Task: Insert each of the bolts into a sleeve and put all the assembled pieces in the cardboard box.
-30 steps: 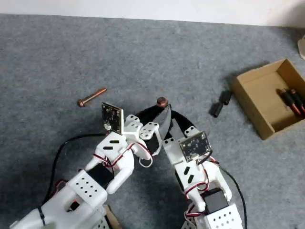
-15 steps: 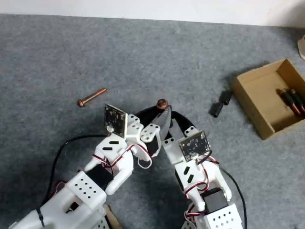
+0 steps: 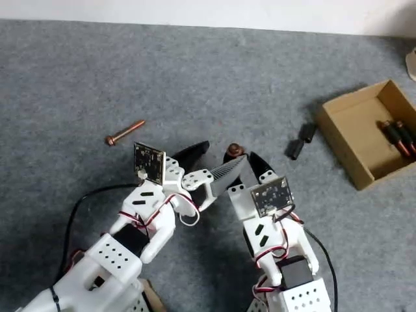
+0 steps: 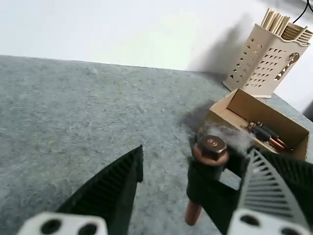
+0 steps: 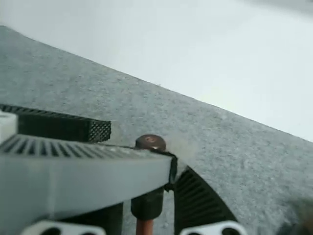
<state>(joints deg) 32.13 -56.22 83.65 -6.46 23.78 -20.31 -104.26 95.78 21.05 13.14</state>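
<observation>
A copper bolt (image 3: pixel 234 150) stands upright in a black sleeve (image 5: pixel 146 203), and my right gripper (image 3: pixel 242 158) is shut on the pair. The bolt head (image 4: pixel 210 147) sticks out above and the shaft tip (image 4: pixel 192 213) shows below. My left gripper (image 3: pixel 226 152) is open, its two fingers spread on either side of the bolt without touching it. One of its fingers (image 5: pixel 88 166) crosses in front in the right wrist view. A loose bolt (image 3: pixel 125 132) lies on the carpet to the left. Two loose black sleeves (image 3: pixel 308 132) (image 3: pixel 296 149) lie near the cardboard box (image 3: pixel 338 140).
The cardboard box at the right holds assembled pieces (image 3: pixel 400 138). A perforated cream holder (image 4: pixel 266 58) stands behind the box. Grey carpet covers the table, with free room at the back and left.
My left gripper has opened and let go of the bolt and sleeve. The right gripper, holding them, has shifted slightly to the right.
</observation>
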